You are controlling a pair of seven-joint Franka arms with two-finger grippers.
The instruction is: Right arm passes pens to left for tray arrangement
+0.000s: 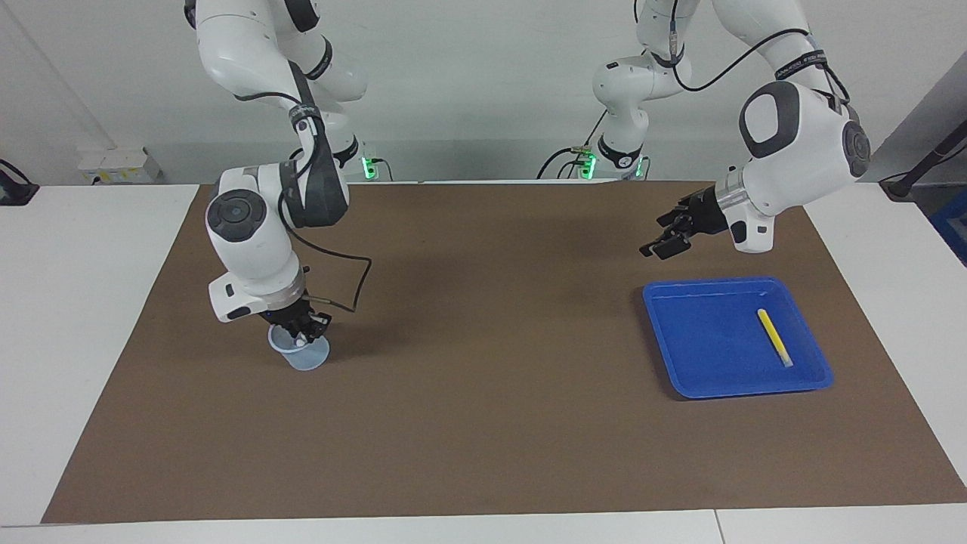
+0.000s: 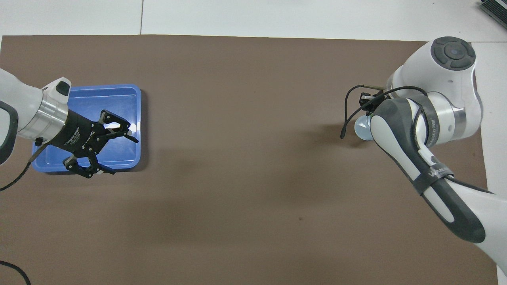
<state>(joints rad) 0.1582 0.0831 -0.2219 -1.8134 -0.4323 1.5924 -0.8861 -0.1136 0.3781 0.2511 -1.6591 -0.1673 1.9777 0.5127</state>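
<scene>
Reaching down into the small pale blue cup (image 1: 299, 353), the right gripper (image 1: 304, 330) sits with its fingertips inside the rim; whether the fingers are spread or pinched on a pen I cannot tell, since the wrist and cup wall hide them. Something whitish shows between the tips in the facing view, perhaps a pen tip, but that is uncertain. No green or purple pen can be made out.

Taking the blue tray (image 1: 680, 355) as landmark: the cup stands well apart from it, toward the right arm's end of the table. The yellow pen (image 1: 774, 337) lies flat in the tray, along the side away from the cup. The left gripper (image 1: 668, 243) hangs in the air, empty with its fingers spread wide, over the tray's edge nearer the robots, and the left arm is moving slowly.

As for handling, I judge a pen of this kind to be light, stiff and smooth-barrelled, so it could swivel or slip in a loose pinch. A firm grip across the barrel near its upper end seems best when lifting from the cup, leaving the rest of the barrel free for the left gripper to take at the handover. The cup looks light too, and may tip or drag if a pen catches its rim.
</scene>
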